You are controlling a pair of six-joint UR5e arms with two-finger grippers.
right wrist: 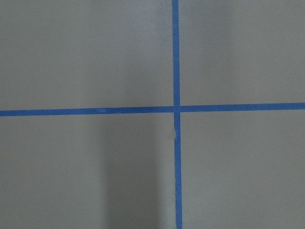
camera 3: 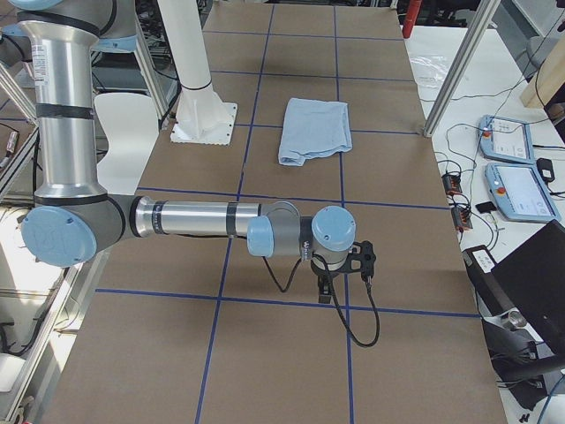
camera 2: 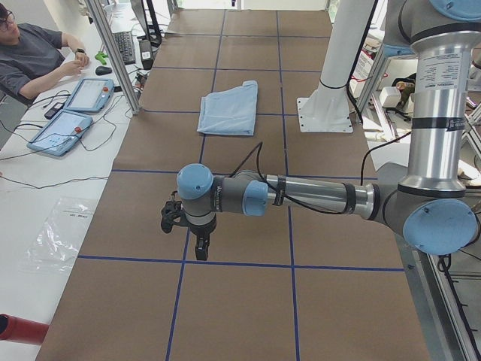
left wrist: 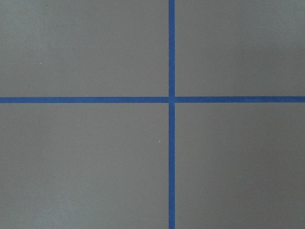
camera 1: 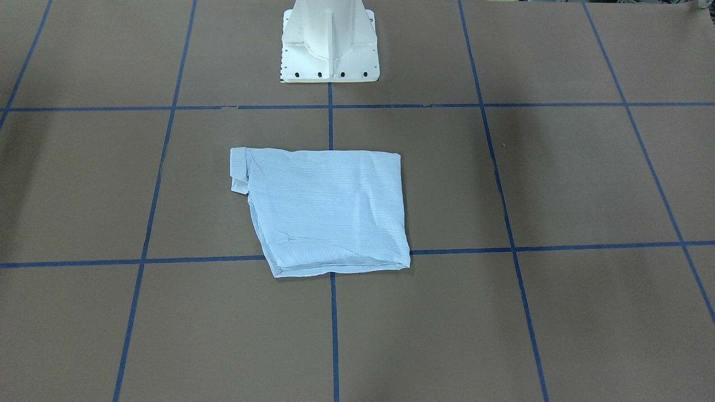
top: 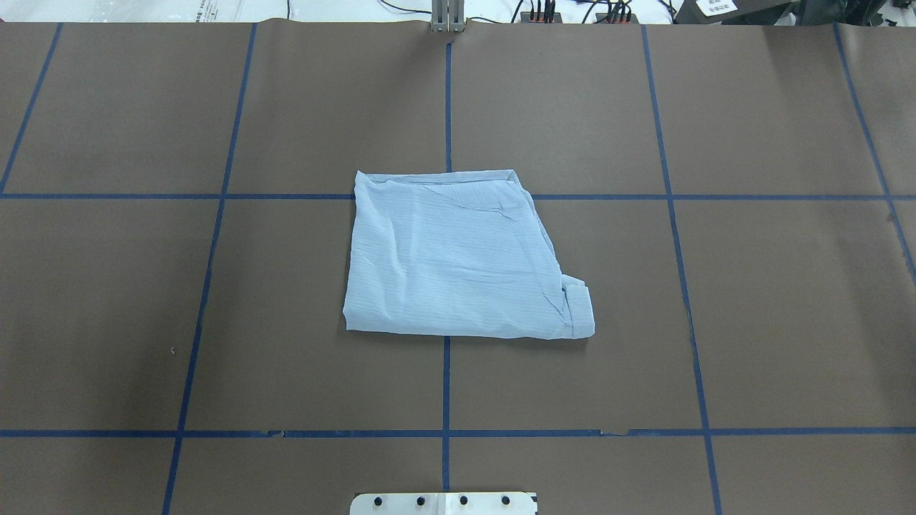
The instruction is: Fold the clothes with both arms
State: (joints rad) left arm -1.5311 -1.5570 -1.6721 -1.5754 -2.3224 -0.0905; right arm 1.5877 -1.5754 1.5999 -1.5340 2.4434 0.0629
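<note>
Shirt [top: 458,257] lies folded at desk [top: 787,322] centre, left gripper [camera 2: 201,250] and right gripper [camera 3: 326,291] well apart from it, spread or pressed together cannot tell; a stray pinch could drag thin layers and unfold it.

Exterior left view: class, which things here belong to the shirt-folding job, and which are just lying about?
Belonging to the job:
folded blue shirt
left arm

Just lying about:
far tablet
near tablet
plastic bag
keyboard
red cylinder
</note>
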